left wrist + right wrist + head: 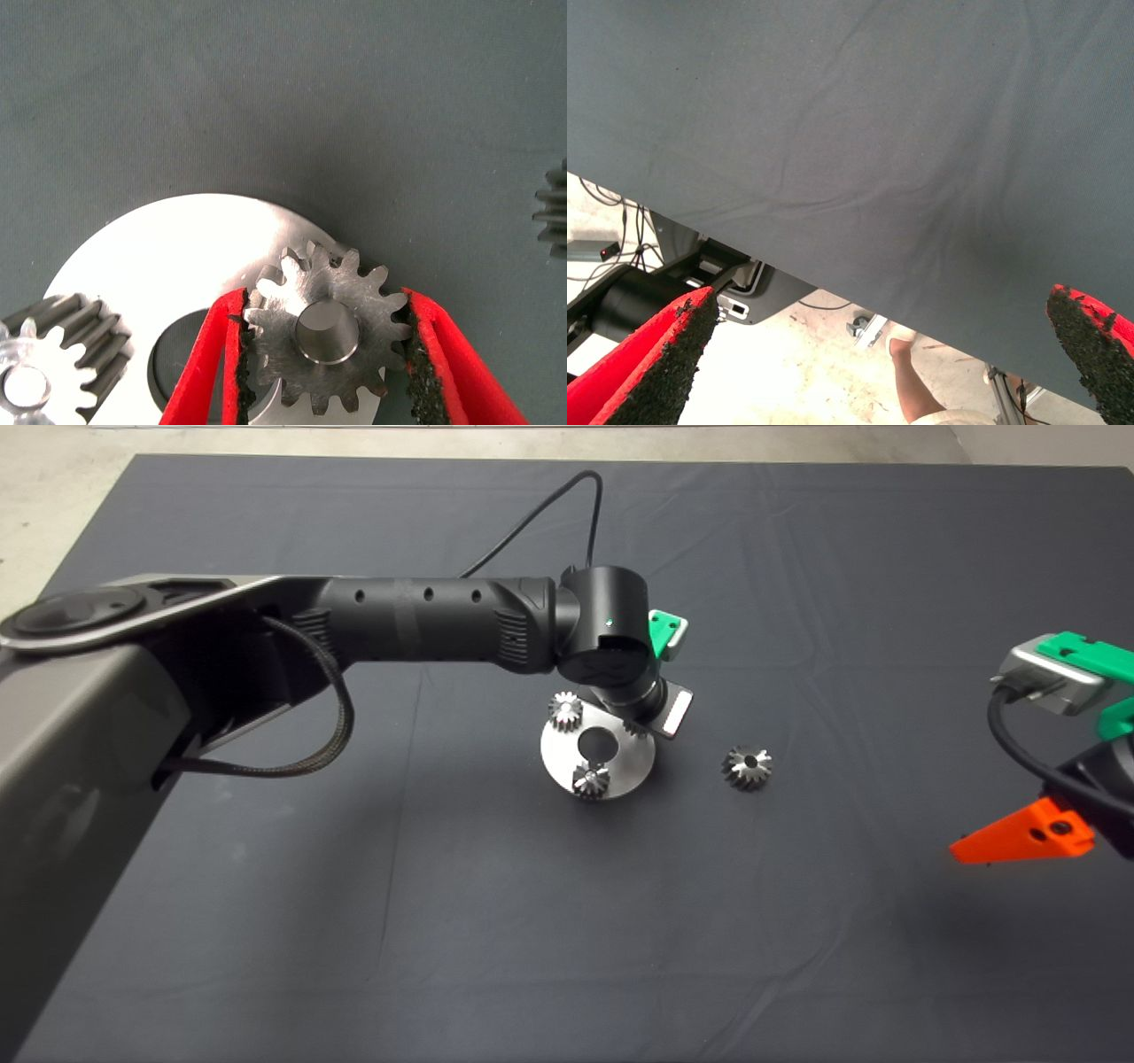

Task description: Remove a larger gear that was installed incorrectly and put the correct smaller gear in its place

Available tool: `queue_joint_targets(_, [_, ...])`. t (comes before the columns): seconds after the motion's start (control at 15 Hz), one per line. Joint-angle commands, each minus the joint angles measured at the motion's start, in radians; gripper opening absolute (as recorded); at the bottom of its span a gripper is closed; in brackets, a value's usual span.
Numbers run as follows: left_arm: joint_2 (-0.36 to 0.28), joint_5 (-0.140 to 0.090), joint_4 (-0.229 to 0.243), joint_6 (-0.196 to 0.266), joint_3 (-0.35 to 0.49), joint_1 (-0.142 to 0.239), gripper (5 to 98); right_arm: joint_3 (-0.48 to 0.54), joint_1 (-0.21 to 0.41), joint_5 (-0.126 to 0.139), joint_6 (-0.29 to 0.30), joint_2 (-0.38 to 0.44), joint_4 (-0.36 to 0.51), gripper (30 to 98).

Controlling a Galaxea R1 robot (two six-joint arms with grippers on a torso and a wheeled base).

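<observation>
The dark mat carries a round steel disc near its middle, with a large centre hole. The left gripper reaches in over the disc's far-right rim; its two red fingers pinch the smaller gear, pads pressed against the teeth on opposite sides. That gear sits over the disc's rim and a peg shows inside its bore, so it appears at or on its seat; whether it is fully down I cannot tell.

Two matching small gears occupy the disc: one on the far-left rim, one on the near rim. The larger gear lies on the mat to the right of the disc, well apart from it, so removal looks done.

The right gripper waits at the mat's right edge, fingers spread wide and empty; a person's leg shows beyond that edge.

Judgement: keep the gear level, bore centred on the peg, press straight down, and release only once it seats flush.
</observation>
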State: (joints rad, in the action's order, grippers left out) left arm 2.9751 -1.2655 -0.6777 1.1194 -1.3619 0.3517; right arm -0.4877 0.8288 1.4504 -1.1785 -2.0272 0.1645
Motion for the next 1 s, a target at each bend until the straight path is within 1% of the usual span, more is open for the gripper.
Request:
queue_joint_targets(0.0, [0.002,-0.032,-0.001,-0.006,0.014,0.017,32.4,0.002,0.018,-0.004,-0.003,0.005,0.029,97.7])
queue_joint_targets(0.2, [0.002,-0.03,-0.003,-0.004,0.01,0.017,32.1,0.002,0.018,-0.004,-0.003,0.005,0.03,97.7])
queue_joint_targets(0.47, [0.002,-0.021,-0.017,0.007,-0.008,0.017,32.1,0.002,0.018,-0.004,-0.003,0.006,0.03,97.7])
queue_joint_targets(0.6, [0.002,-0.021,-0.053,0.026,-0.008,0.013,32.1,0.002,0.018,-0.004,-0.003,0.006,0.03,97.7])
queue_joint_targets(0.67, [0.002,-0.022,-0.085,0.039,-0.008,0.012,32.1,0.002,0.018,-0.004,-0.003,0.006,0.03,97.7])
queue_joint_targets(0.73, [0.002,-0.022,-0.095,0.043,-0.008,0.01,32.1,0.002,0.018,-0.003,-0.003,0.006,0.03,97.7])
queue_joint_targets(0.93, [0.002,-0.023,-0.095,0.045,-0.003,0.01,32.1,0.002,0.018,-0.002,-0.003,0.006,0.03,97.7])
